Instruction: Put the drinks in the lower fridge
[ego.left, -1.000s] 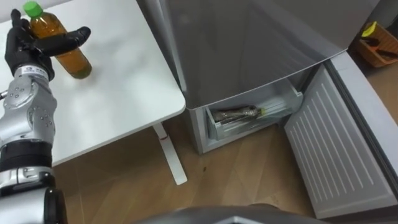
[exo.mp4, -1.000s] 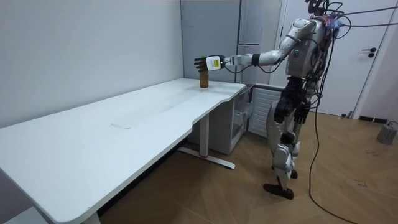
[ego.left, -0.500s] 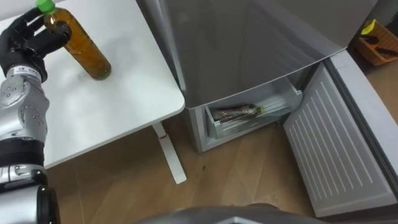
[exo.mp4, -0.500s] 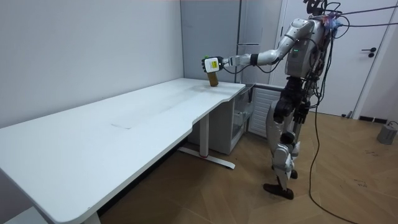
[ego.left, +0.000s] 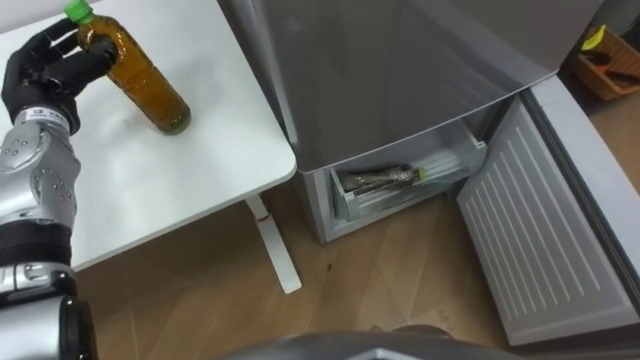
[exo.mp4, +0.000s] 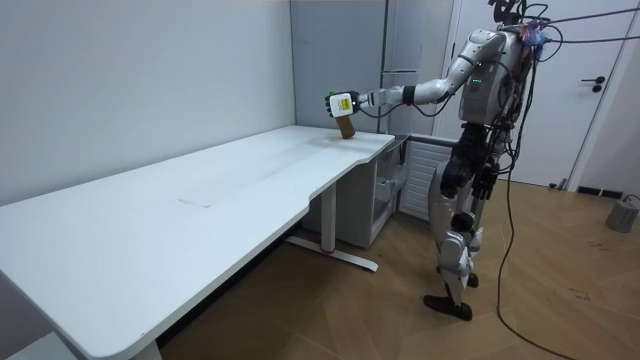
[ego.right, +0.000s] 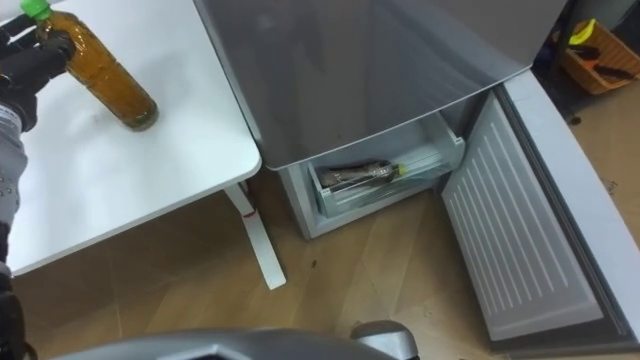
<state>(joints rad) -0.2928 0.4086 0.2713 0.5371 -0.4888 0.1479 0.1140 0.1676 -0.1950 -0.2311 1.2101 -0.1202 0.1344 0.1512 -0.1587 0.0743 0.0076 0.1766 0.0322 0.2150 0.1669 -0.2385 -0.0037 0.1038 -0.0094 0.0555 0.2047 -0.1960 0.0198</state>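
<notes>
Two bottles are in sight, with one table, one fridge and one basket. The left robot hand is closed round the neck and shoulder of the first bottle, an amber drink with a green cap. The cap sticks out just above the fingers, and the body slants away down and to the right of the robot hand. The bottle is tilted, not upright, and whether its base touches the white table below cannot be told. The robot hand and bottle are over the table's far part, near the edge that runs beside the fridge. The second bottle lies on its side in the drawer of the lower fridge, well apart from the robot hand, down and to its right, past the table's corner. The lower door stands swung open, farther right again. The orange basket sits on the floor at the far right, the thing farthest from the robot hand. In the room view the robot stands upright on the wooden floor before the fridge, at the table's end, its left arm stretched out level over the table.
</notes>
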